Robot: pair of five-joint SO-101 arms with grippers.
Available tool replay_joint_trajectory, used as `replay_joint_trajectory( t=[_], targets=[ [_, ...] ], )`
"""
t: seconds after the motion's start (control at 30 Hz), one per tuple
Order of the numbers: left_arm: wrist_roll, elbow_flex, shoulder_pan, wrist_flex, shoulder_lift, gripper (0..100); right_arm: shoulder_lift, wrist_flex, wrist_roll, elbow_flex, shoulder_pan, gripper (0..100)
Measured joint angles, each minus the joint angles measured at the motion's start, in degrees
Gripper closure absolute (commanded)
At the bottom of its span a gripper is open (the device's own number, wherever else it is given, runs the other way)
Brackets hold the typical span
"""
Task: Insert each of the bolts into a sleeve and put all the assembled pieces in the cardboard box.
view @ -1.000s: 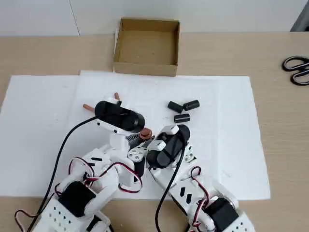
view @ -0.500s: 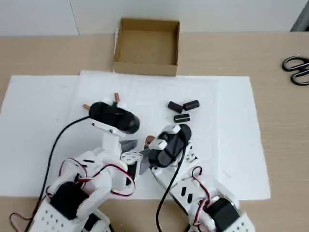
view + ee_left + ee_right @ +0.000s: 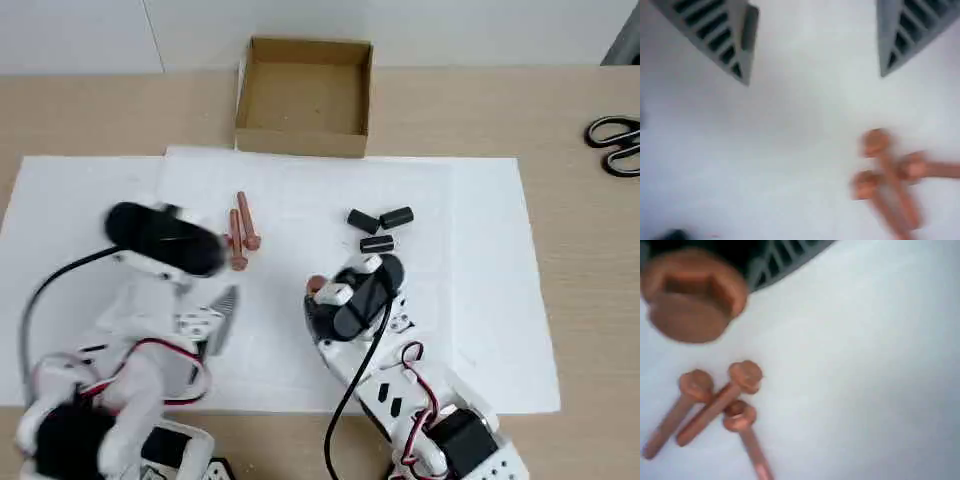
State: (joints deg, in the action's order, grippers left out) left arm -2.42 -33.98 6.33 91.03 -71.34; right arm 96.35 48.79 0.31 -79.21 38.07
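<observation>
Bolt (image 3: 692,295) held by R gripper (image 3: 320,291); L gripper (image 3: 813,76) pulled away left, jaws wide.

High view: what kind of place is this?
Probably a lab or hobby workbench: robot arms at a wooden table, white paper under loose bolts and sleeves, scissors nearby.

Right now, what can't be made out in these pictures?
Held bolt: right wrist view, its own head hides the shank, so whether a sleeve is on it is unclear.
Loose bolts: left wrist view, blurred; their overlap is unreadable.
Scissors: high view, cut off by the right edge.
</observation>
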Motion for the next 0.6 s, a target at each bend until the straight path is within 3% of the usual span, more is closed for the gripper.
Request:
replay_joint_trajectory(
  t=[0.23, 0.6],
  targets=[
    [-1.2, 1.8, -17.0, 1.8, -0.1, 84, -7.7, 7.0, 0.0, 6.5, -10.5, 99.5],
    [-1.4, 1.8, -19.3, 2.1, -0.1, 84, -45.6, 6.0, 3.3, 43.7, -18.7, 99.5]
  ],
)
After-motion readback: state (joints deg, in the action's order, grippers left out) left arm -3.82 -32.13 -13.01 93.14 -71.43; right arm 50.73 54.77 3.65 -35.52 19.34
